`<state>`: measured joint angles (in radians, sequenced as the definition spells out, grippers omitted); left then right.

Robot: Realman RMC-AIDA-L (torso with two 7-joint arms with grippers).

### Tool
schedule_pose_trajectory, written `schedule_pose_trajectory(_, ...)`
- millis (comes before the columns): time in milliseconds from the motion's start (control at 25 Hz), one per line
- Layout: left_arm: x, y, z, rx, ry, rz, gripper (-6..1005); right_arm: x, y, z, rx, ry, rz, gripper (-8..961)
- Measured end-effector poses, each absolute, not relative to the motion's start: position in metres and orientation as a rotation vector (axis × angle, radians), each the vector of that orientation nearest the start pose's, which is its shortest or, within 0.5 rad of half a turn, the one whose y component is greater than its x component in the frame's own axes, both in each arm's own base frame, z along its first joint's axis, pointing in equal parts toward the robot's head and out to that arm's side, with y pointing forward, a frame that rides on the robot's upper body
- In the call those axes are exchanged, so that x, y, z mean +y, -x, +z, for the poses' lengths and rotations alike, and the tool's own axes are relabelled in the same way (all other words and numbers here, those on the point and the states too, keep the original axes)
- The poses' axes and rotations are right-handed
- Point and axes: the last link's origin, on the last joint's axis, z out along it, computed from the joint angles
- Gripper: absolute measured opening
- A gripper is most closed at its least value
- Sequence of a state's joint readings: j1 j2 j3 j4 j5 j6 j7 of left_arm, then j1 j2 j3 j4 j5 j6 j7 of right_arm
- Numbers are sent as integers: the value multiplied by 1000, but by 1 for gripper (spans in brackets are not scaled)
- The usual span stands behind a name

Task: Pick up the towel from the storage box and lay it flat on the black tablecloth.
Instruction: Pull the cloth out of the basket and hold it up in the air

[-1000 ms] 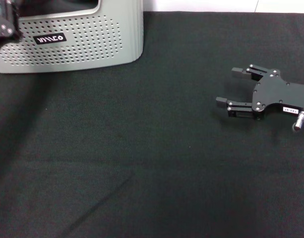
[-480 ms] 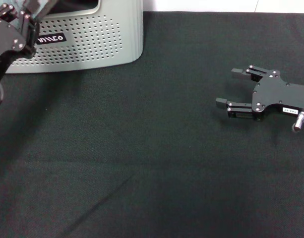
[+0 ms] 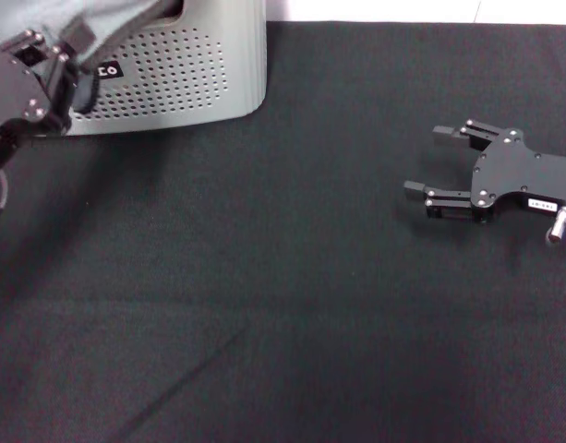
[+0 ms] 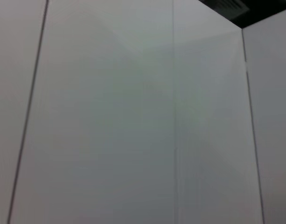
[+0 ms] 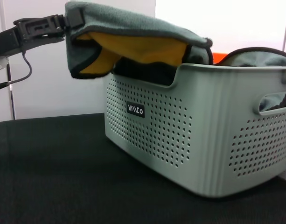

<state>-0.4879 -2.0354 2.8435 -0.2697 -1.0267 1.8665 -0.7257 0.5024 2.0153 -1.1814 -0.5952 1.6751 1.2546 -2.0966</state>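
Above storage box point(image 5: 194, 140) — towel point(image 5: 133, 35) lengthwise.

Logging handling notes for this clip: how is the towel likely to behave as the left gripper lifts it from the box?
Probably floppy: the towel sags and folds under the left gripper, grey side up, orange beneath. It looks light, since one edge pinch carries it. It may drag on the box rim, which it drapes over.

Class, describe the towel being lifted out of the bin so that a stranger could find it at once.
Start at the light grey perforated plastic storage box standing on the black tablecloth. Draped over its rim hangs the soft towel, pinched at one corner by the left gripper. It alone is grey outside and yellow-orange inside, with thin black edging.
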Motion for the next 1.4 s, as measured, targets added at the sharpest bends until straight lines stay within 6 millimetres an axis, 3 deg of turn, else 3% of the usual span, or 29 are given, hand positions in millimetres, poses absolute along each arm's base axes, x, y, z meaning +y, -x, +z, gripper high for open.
schedule_pose_trajectory(560,273,292,72,-252,2071,-1314,53,356,-243,-19,195,2608,666,854)
schedule_pose_trajectory(1400,279,284,60,-345,2344,-1288,53,357,-244,-19,199,2605,661,853)
